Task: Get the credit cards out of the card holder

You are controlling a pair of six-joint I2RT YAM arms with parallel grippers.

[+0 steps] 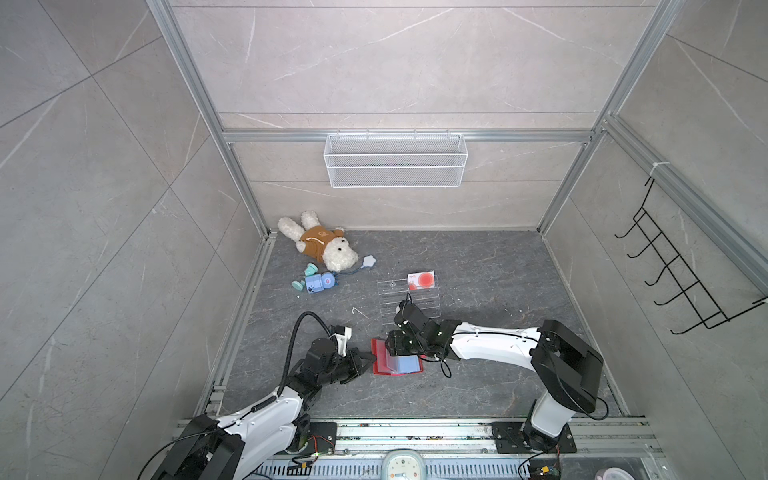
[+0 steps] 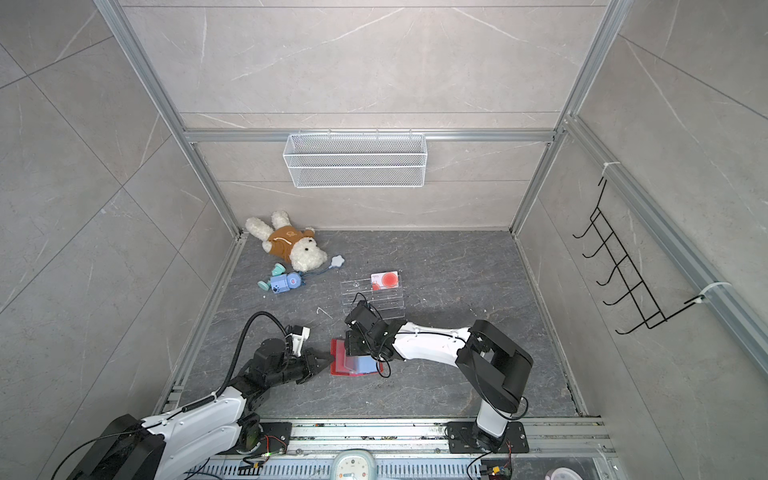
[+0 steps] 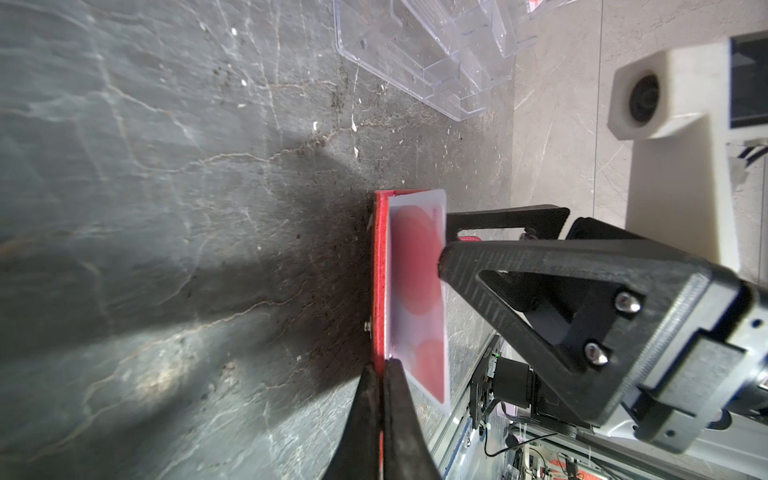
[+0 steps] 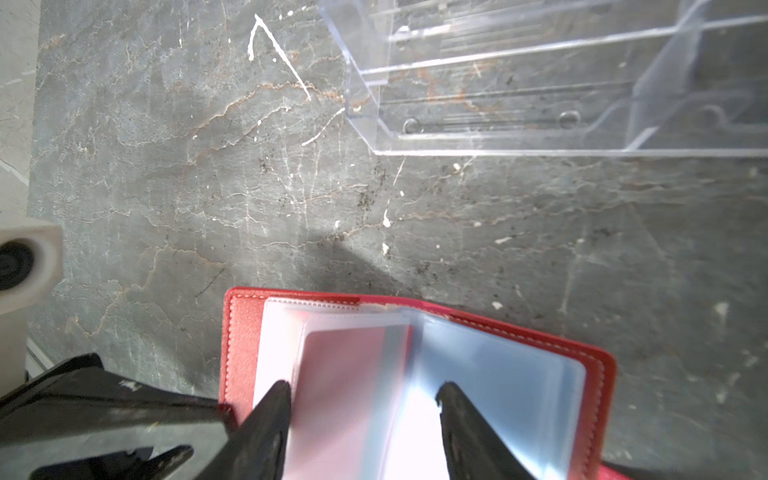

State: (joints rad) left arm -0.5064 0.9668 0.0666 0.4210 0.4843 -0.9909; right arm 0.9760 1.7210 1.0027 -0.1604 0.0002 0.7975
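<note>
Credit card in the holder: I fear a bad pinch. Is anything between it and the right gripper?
Yes: a clear sleeve of the card holder covers the credit card, so the open right gripper straddles plastic, not bare card.

A dark grey stone-look tabletop (image 1: 490, 374) carries a plush dog (image 1: 320, 245) and a blue toy (image 1: 316, 283) far left. A clear stand (image 1: 409, 303) sits mid-table, with the open red card holder (image 1: 401, 365) nearer

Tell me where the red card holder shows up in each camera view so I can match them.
Top view: card holder lies open, lower centre, partly under an arm.
Top view: card holder, lower centre again.
Left wrist: card holder edge-on, mid-picture.
Right wrist: card holder open, nearest the camera.
Shared landmark: clear acrylic stand, near it.
</note>
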